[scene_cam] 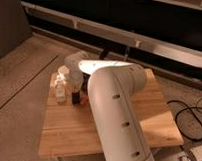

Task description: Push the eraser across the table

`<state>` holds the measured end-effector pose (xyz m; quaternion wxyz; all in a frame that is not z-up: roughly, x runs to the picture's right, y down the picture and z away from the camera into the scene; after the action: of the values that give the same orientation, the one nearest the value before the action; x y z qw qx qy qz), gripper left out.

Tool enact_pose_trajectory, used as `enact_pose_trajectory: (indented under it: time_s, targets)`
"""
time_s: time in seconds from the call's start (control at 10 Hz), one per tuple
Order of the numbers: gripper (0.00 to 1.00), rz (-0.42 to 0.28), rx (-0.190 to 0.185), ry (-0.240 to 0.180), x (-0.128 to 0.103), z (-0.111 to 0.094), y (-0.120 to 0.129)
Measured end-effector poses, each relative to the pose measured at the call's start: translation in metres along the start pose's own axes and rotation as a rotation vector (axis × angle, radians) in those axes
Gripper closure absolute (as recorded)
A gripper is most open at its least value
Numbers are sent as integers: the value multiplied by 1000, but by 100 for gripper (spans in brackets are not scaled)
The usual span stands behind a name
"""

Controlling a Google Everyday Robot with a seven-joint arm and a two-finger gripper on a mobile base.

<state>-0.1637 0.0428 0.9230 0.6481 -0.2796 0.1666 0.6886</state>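
Observation:
My white arm reaches from the lower right over the wooden table (pixel 143 121) to its left side. Its dark gripper (pixel 75 85) points down next to the pale jars and is shut. A small dark upright block, which I take for the eraser (pixel 75 97), sits directly under the gripper's tip. I cannot tell whether the two touch. A thin orange thing (pixel 84 100) lies just to the right of the block, partly hidden by the arm.
Two pale jars (pixel 60 88) stand at the table's left edge, right beside the gripper. Cables (pixel 186 113) lie on the floor to the right. A dark wall with a rail runs behind the table. Speckled floor lies to the left.

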Motion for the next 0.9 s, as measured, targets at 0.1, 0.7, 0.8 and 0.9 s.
enact_pose_trajectory:
  time_s: [0.1,0.7,0.8,0.9]
  targets:
    - [100,-3,6,-13,8,-7,4]
    - [100,-48,25,-137,-15,-15,-2]
    - [100,-55,20,-144,-18,-12,-1]
    - [100,-64,15,-139,-17,-2,0]
